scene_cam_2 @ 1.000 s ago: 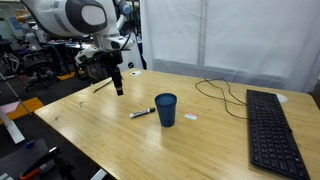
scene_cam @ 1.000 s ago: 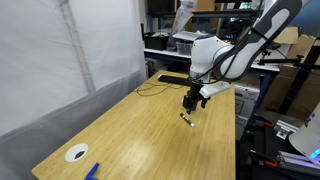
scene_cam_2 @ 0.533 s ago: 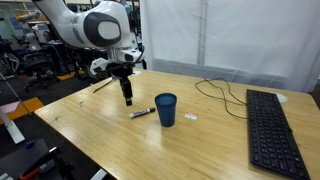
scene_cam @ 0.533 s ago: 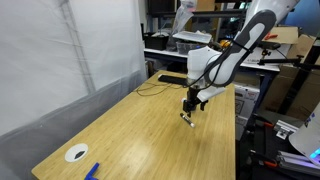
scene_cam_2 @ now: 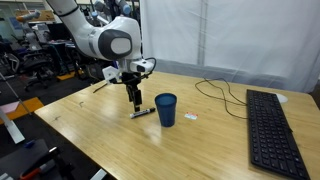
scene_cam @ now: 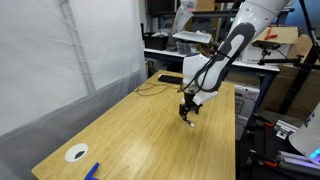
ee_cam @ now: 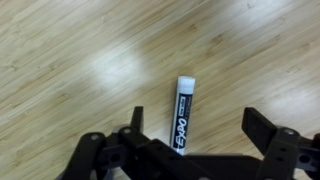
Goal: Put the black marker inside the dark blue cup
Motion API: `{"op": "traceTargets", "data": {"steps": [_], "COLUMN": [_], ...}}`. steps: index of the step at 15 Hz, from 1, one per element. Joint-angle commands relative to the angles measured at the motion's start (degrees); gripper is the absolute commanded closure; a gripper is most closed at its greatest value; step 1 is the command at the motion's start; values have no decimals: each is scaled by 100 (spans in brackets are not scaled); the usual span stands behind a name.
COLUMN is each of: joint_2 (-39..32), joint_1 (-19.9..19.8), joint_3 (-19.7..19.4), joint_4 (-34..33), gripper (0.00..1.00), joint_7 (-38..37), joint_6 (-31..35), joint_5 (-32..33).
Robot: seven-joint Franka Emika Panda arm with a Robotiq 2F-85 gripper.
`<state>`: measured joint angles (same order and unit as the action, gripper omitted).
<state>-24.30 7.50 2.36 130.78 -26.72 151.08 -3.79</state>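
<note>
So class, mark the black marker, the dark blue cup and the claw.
black marker [ee_cam: 184, 115], wrist view, middle of its body
dark blue cup [scene_cam_2: 166, 111], an exterior view, front wall
claw [scene_cam_2: 135, 103], an exterior view, between fingertips

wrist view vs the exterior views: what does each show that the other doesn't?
Wrist only: the print on the black marker, which lies between the fingers of the open gripper. Exterior only: the dark blue cup beside the marker, a keyboard, the arm. Shared: marker flat on the wooden table, gripper right above it.
</note>
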Motion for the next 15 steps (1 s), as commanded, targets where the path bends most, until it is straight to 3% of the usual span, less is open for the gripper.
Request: {"op": "traceTargets", "data": {"steps": [1, 11, 12, 13, 15], "joint_2": [-220, -774, -806, -859, -936], "joint_1": [-90, -147, -142, -124, -111], "joint_3": [37, 12, 12, 5, 3], "joint_4": [-157, -472, -499, -546, -585], "gripper": [0, 0, 25, 26, 40], "joint_7": [398, 584, 581, 564, 552], "joint_6": [109, 389, 374, 352, 348], "joint_5": [-348, -740, -738, -728, -730]}}
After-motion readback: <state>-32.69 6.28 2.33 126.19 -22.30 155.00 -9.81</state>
